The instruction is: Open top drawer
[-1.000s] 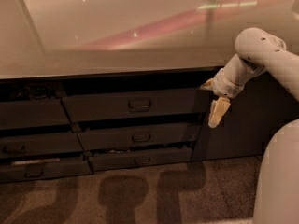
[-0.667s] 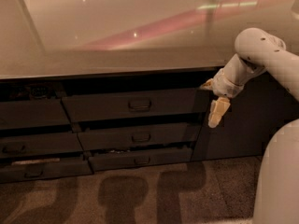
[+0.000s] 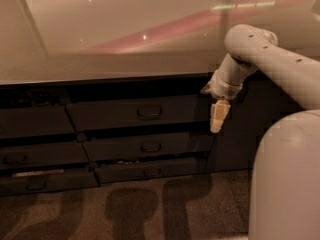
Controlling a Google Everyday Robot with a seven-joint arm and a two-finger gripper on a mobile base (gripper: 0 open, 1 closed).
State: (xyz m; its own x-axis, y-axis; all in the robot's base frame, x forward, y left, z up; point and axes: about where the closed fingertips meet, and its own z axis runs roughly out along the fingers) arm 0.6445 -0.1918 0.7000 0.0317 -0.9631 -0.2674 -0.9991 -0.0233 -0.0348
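Glossy countertop (image 3: 125,59) above top drawer (image 3: 135,115), tool (image 3: 218,119) beside its right end

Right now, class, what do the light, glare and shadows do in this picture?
Camera view: dim, warm light; a pinkish glare streak crosses the countertop; dark shadows lie on the floor below the drawers; the top drawer is nearly black, its handle faint; the pale gripper stands out at its right end.
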